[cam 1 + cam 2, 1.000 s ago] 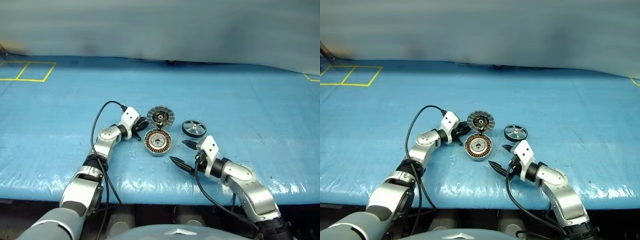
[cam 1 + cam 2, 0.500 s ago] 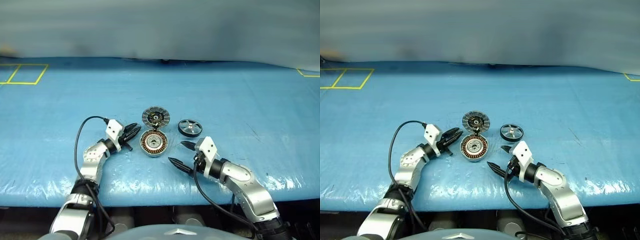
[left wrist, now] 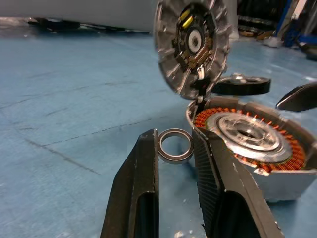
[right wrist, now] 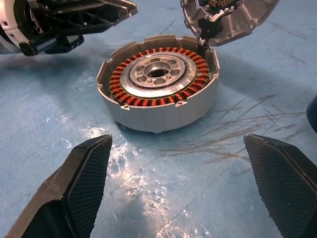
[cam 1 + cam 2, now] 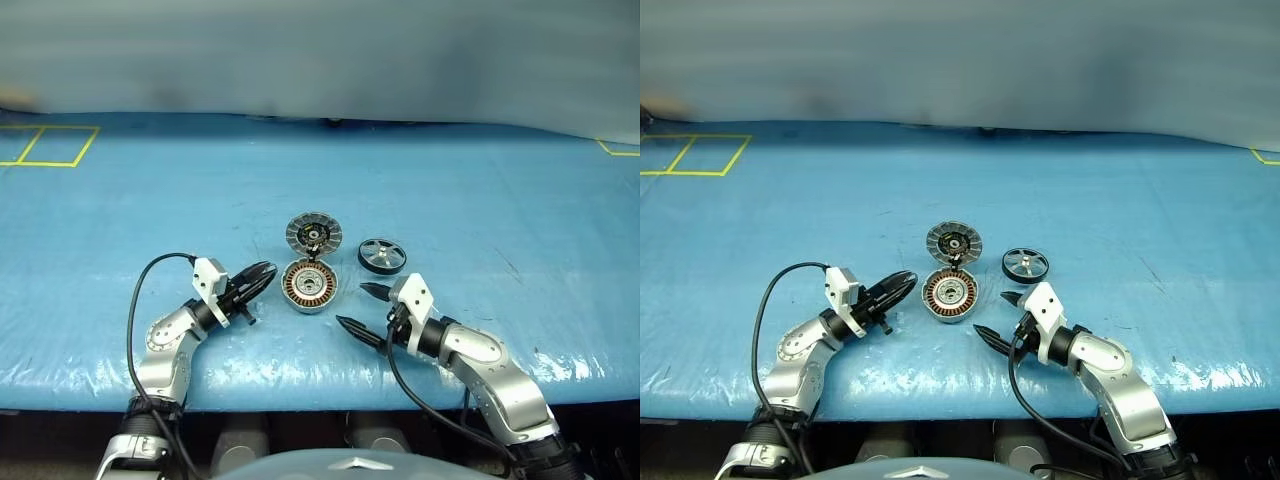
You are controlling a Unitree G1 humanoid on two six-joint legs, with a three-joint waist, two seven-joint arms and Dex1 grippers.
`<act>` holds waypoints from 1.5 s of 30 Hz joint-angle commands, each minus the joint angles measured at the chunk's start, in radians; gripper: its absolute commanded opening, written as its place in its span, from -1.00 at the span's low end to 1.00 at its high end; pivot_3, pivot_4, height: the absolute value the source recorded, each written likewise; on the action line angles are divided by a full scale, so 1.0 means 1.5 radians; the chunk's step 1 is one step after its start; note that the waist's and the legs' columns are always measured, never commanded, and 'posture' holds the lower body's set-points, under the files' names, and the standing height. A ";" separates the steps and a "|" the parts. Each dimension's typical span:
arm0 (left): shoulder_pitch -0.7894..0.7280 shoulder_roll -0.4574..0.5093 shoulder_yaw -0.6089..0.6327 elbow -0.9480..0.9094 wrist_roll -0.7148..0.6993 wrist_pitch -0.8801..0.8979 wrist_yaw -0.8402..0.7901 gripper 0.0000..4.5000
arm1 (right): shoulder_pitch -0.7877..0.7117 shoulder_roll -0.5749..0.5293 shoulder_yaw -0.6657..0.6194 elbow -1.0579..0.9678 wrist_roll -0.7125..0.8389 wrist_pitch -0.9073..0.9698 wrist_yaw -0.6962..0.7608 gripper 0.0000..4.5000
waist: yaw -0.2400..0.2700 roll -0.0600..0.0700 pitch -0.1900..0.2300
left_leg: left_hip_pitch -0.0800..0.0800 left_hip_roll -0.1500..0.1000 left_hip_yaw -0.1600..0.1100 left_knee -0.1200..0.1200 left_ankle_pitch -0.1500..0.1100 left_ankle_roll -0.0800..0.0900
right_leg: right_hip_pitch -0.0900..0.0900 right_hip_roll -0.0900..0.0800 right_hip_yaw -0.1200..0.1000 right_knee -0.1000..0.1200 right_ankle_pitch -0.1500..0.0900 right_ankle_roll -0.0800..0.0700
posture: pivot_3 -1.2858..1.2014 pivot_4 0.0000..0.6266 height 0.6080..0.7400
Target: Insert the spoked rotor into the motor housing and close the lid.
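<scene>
The motor housing [image 5: 308, 285] lies open in the middle of the blue table, its copper windings facing up. Its hinged lid [image 5: 314, 233] stands tilted up just behind it, inner face toward me. To the right of the lid, the spoked rotor [image 5: 382, 255] lies flat. My left gripper [image 5: 265, 275] hovers just left of the housing, shut on a thin metal washer ring [image 3: 176, 146] held upright between its fingertips. My right gripper [image 5: 352, 305] stands wide open with nothing in it, close to the housing's front right side.
Blue sheeting [image 5: 480, 200] covers the table, whose front edge runs just below both arms. Yellow tape squares [image 5: 50, 145] mark the far left. A black cable [image 5: 140, 290] loops over my left forearm. My left gripper [image 4: 74, 17] shows beyond the housing [image 4: 158, 87].
My left gripper has drawn back from beside the lid toward me and to the left, still pinching the ring. The right gripper has stayed put. The camera has shifted slightly.
</scene>
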 commanded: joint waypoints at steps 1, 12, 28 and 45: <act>-0.014 0.018 -0.007 -0.045 -0.018 0.033 -0.030 -0.72 | 0.003 -0.007 0.000 -0.020 0.011 -0.005 0.013 1.00 | 0.000 0.000 0.000 | 0.000 0.000 0.000 0.000 0.000 0.000 | 0.000 0.000 0.000 0.000 0.000 0.000 | 0.03 -0.52 1.00; -0.106 0.061 -0.097 0.005 0.054 0.059 -0.126 -0.72 | 0.007 -0.009 0.017 -0.018 0.004 -0.010 0.020 1.00 | 0.001 0.000 0.000 | 0.000 0.000 0.000 0.000 0.000 0.000 | 0.000 0.000 0.000 0.000 0.000 0.000 | 0.03 -0.52 1.00; -0.198 0.026 -0.147 0.147 0.139 0.001 -0.145 -0.72 | 0.018 -0.004 0.017 -0.023 -0.006 -0.026 0.000 1.00 | 0.000 0.000 0.000 | 0.000 0.000 0.000 0.000 0.000 0.000 | 0.000 0.000 0.000 0.000 0.000 0.000 | 0.03 -0.52 1.00; -0.184 0.031 -0.124 0.104 0.119 0.018 -0.139 -0.72 | 0.006 -0.001 0.018 -0.010 -0.012 -0.027 0.004 1.00 | 0.000 0.000 0.000 | 0.000 0.000 0.000 0.000 0.000 0.000 | 0.000 0.000 0.000 0.000 0.000 0.001 | 0.03 -0.52 1.00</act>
